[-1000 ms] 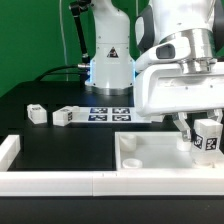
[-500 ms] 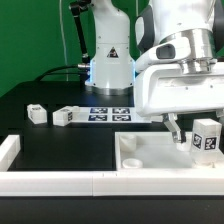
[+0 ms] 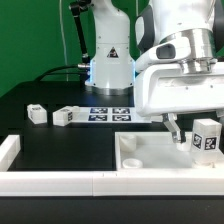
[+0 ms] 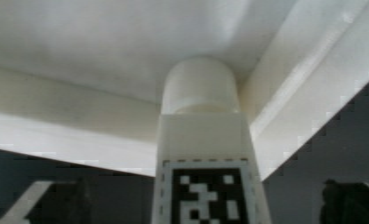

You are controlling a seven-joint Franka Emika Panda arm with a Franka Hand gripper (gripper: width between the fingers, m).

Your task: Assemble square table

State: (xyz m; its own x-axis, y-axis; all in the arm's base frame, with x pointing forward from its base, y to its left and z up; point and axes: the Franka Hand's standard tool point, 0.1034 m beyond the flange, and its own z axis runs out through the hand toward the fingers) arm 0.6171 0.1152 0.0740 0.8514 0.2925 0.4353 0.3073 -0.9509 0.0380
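While the claw [image 3: 193,134] is being held with its fingers apart on either side of one leg [image 3: 207,141], that leg is being shown upright in a corner of the square top [image 3: 150,157], at the exterior view's right. In the wrist view the two fingers are being seen well off the leg's sides, so nothing is being clamped. The square top is lying on the black table [image 3: 60,140], tucked against the low white border wall [image 3: 50,181] in front. Two further legs [image 3: 52,115] are lying loose at the exterior view's left, just beside the marker board [image 3: 110,113]; a fourth is not being shown. By this judgement, one leg is being counted as placed, though how firmly it is seated cannot be told, and the rest are waiting to be fitted.
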